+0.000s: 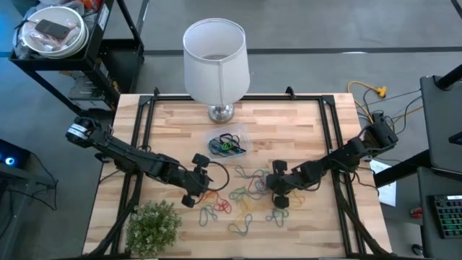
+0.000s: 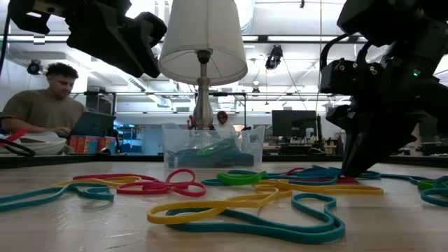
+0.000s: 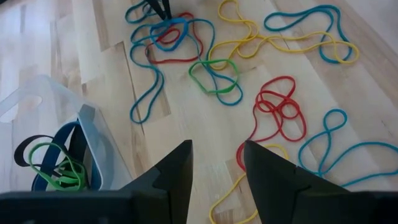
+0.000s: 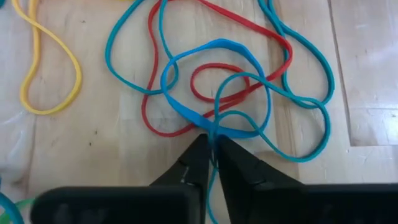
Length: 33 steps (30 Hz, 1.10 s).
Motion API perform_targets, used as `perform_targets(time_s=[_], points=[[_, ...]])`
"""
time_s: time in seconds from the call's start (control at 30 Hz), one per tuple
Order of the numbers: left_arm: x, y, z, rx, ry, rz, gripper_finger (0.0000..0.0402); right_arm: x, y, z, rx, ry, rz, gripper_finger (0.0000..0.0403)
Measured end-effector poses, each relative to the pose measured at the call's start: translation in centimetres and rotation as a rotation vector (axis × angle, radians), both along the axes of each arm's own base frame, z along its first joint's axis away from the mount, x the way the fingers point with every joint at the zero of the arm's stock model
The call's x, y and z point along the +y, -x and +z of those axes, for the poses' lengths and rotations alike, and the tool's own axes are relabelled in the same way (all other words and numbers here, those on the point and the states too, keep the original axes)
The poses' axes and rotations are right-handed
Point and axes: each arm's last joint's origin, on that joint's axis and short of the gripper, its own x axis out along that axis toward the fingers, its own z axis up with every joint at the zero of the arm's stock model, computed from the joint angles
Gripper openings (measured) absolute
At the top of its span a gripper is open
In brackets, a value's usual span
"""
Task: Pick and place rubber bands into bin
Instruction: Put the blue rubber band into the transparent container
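My right gripper (image 4: pixel 211 146) is pinched nearly closed on a blue rubber band (image 4: pixel 214 121) lying directly ahead of its fingertips on the table, tangled with a red one (the left gripper (image 3: pixel 217 165) hovers open, empty, beside the bin (image 3: pixel 46 121)).

You have the rubber bands (image 1: pixel 242 196) scattered loose and flat across the near middle of the table: teal, yellow, red and green loops, several tangled together. One blue band (image 4: pixel 214 93) lies looped over a red one and some teal ones. The bin (image 1: pixel 228 144), a small clear tub, sits upright just beyond them toward the far side, holding what look like blue, green and black bands.
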Motion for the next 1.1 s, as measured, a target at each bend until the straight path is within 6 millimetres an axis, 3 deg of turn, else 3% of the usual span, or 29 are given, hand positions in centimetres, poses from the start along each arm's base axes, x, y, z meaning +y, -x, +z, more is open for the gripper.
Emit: perform_targets(time_s=[0.53, 1.1], points=[[0.0, 0.1, -0.2, 0.005, -0.002, 0.0, 0.0128, 0.0, 0.1, 3.0, 0.007, 0.027, 0.009, 0.0009], [0.1, 0.0, -0.2, -0.006, -0.019, 0.014, 0.0128, 1.5, 2.2, 9.0, -0.315, 0.301, 0.092, 0.0009]])
